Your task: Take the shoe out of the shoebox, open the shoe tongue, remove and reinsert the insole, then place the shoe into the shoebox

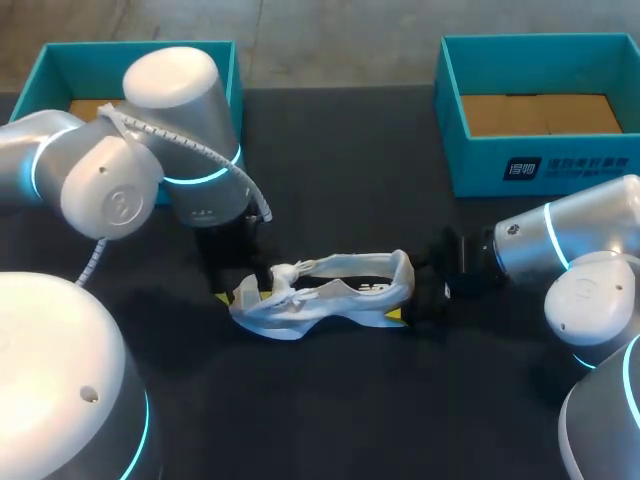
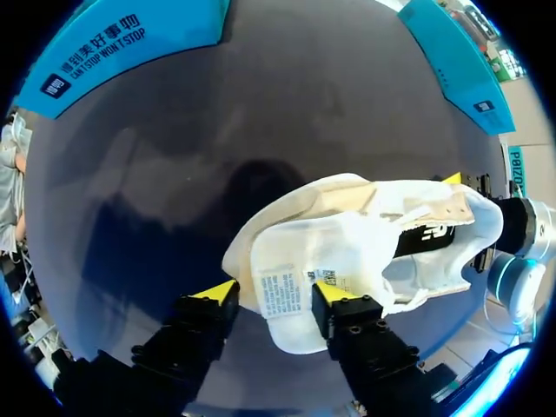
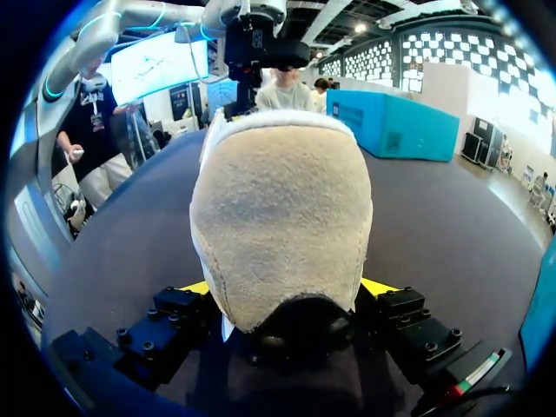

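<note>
Two grippers bear on one shoe (image 1: 330, 290), which lies near the middle of the table (image 1: 330, 420), outside the left box (image 1: 75, 47) at 11 o'clock and the right box (image 1: 480, 165) at 1 o'clock.

Long axis, head view: 9 to 3 o'clock. The toe points to 9, the heel to 3, and the opening faces up.

Right gripper (image 3: 285, 291): at the shoe's 3 o'clock. In its wrist view the heel (image 3: 278, 200) fills the gap and both yellow tips press its sides — clamped on the shoe.

Left gripper (image 2: 271, 294): at 9 o'clock, at the toe end. Its fingers stand apart, with the tongue (image 2: 291, 291) folded forward and lying between them. We see no pinch from two sides, so we record it as not gripping.

Judgement: the left gripper is nearer the tongue and the opening, and the right serves as anchor. Any pull on the tongue should run along the axis — toward 9 o'clock.

Insole: not confirmed from these views.
</note>
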Tool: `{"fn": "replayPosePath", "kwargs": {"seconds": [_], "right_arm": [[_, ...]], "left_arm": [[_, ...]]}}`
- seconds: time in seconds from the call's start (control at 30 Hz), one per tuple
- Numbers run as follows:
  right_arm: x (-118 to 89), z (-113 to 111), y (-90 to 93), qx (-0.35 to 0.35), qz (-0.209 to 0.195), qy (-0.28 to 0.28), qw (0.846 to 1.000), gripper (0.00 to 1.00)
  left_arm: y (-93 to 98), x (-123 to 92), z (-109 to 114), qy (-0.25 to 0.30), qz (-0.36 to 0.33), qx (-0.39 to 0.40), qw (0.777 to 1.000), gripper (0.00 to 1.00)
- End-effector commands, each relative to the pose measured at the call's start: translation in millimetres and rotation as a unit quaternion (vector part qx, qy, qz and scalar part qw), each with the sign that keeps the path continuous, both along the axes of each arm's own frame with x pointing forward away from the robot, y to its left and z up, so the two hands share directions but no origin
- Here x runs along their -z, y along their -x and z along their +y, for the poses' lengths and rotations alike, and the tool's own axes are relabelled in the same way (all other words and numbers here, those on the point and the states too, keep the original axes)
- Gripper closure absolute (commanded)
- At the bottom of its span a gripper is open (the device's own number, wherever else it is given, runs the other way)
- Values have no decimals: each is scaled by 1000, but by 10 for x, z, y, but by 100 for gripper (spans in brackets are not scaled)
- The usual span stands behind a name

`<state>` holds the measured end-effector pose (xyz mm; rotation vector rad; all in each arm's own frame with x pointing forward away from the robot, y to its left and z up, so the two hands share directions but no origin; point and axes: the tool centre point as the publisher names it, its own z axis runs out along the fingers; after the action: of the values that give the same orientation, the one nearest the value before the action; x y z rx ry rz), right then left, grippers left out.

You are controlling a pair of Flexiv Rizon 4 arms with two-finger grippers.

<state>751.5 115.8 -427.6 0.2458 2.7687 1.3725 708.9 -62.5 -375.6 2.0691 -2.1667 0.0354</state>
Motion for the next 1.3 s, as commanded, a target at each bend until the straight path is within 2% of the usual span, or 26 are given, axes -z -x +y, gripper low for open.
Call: {"fn": "replayPosePath", "kwargs": {"seconds": [0.03,0.47,0.63,0.87,1.0,1.1,1.3], "right_arm": [[40,30,14,1,0,2,1000,100],[40,30,14,1,0,2,1000,100],[40,30,14,1,0,2,1000,100],[40,30,14,1,0,2,1000,100],[40,30,14,1,0,2,1000,100],[40,30,14,1,0,2,1000,100],[40,30,14,1,0,2,1000,100]], "left_arm": [[-1,-20,9,4,-4,-3,1000,0],[-127,-458,40,33,-49,29,998,0],[-252,-586,19,55,-71,78,993,0],[-488,-801,-44,57,-79,172,980,0],[-585,-906,-107,44,-74,266,960,0],[-641,-1013,-148,38,-70,344,936,0],[-709,-1220,-202,40,-65,501,862,0]]}}
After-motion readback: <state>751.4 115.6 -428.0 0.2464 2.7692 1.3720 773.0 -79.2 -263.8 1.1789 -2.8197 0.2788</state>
